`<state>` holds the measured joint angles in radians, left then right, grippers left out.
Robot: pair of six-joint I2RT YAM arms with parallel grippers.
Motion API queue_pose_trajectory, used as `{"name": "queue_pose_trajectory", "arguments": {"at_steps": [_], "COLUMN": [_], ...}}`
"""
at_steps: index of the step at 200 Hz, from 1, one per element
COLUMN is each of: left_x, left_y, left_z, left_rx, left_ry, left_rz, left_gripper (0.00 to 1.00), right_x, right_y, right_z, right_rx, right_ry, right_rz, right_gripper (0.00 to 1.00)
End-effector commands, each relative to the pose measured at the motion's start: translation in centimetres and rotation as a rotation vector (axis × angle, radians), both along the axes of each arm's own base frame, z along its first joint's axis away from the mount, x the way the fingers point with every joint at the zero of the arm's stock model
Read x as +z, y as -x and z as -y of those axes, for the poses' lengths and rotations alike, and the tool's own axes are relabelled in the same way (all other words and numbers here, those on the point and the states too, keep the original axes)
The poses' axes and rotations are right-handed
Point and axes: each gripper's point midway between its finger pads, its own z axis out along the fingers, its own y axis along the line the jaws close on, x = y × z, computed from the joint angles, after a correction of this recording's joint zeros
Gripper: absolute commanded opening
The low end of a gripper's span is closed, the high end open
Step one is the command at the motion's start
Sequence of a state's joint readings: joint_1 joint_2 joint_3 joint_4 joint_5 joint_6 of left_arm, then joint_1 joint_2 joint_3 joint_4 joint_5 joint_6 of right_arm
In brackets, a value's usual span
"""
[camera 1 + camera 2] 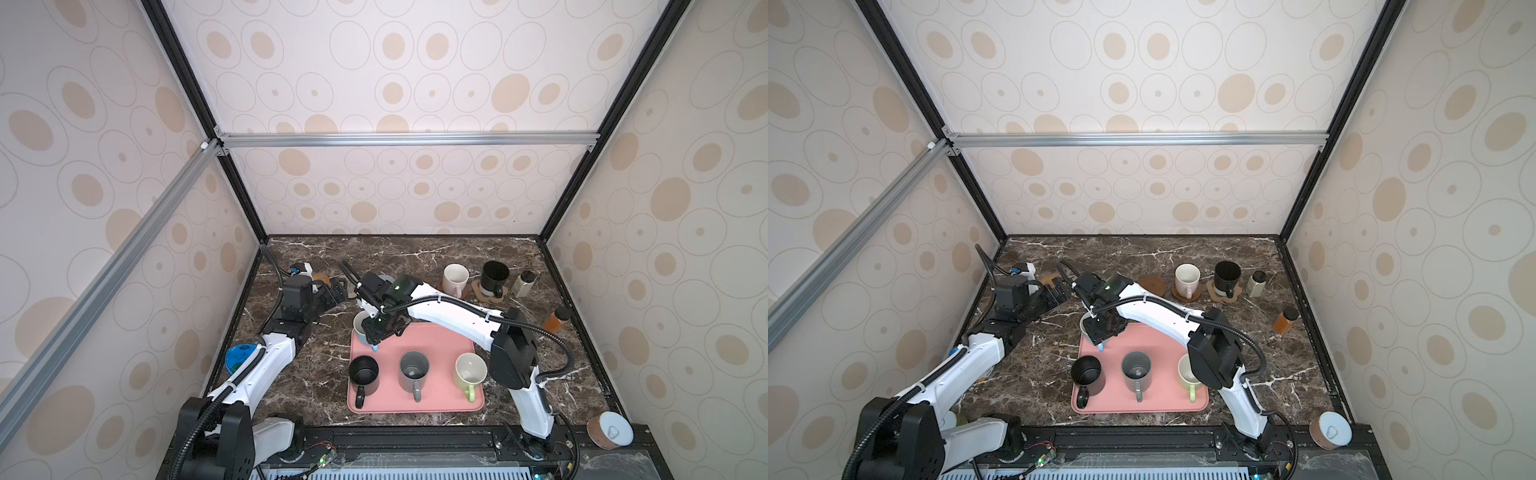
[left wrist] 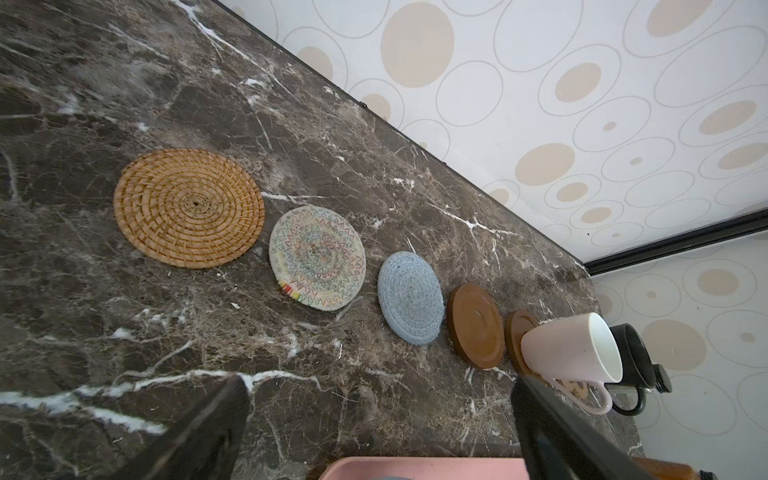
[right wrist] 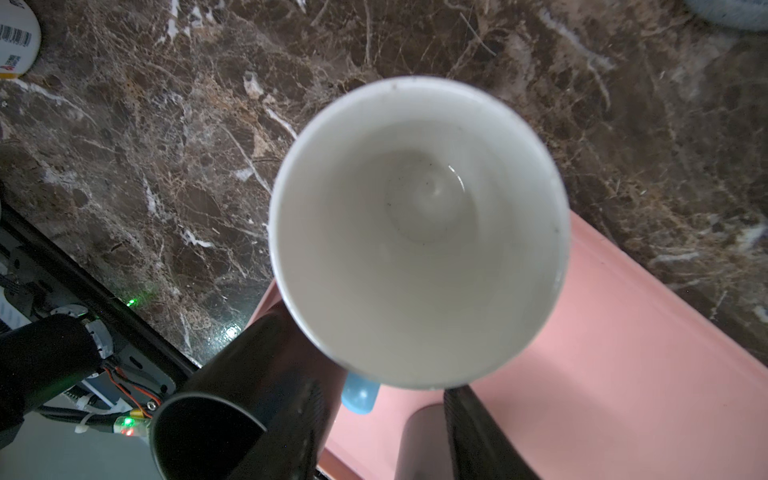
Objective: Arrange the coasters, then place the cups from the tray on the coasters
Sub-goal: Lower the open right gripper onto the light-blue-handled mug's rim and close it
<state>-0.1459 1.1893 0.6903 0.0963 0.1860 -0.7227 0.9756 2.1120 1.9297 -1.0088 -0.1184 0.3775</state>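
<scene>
The light blue ceramic mug (image 3: pixel 417 232) is upright at the far left corner of the flat pink rectangular tray (image 1: pixel 436 399), mouth up, long axis vertical, handle (image 3: pixel 359 397) toward the near edge of the dark marble bench (image 1: pixel 415 257); probably rigid, glazed, slippery, chippable; the handle looks the best hold; right gripper (image 3: pixel 370 365) jaws half-closed astride it, contact unclear; left gripper (image 2: pixel 380 415) jaws wide apart.
</scene>
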Motion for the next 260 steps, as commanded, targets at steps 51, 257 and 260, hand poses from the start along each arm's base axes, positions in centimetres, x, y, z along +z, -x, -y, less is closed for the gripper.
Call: {"name": "queue_pose_trajectory", "arguments": {"at_steps": [51, 257, 260], "left_x": [1.1, 0.4, 0.2], "left_y": [-0.1, 0.4, 0.5], "left_z": [-0.3, -1.7, -1.8], "left_rx": [0.012, 0.059, 0.067], "left_ry": [0.022, -0.009, -0.009], "left_rz": [0.033, 0.002, -0.003], "left_gripper": [1.0, 1.0, 1.0], "right_x": [-1.0, -2.0, -2.0], "right_y": [-0.5, -0.6, -0.7], "right_z": [0.9, 0.9, 1.0], "right_rx": [-0.033, -0.035, -0.037], "right_ry": [0.076, 0.134, 0.135], "right_rz": [0.027, 0.062, 0.064], "right_gripper": [0.51, 0.49, 0.49]}}
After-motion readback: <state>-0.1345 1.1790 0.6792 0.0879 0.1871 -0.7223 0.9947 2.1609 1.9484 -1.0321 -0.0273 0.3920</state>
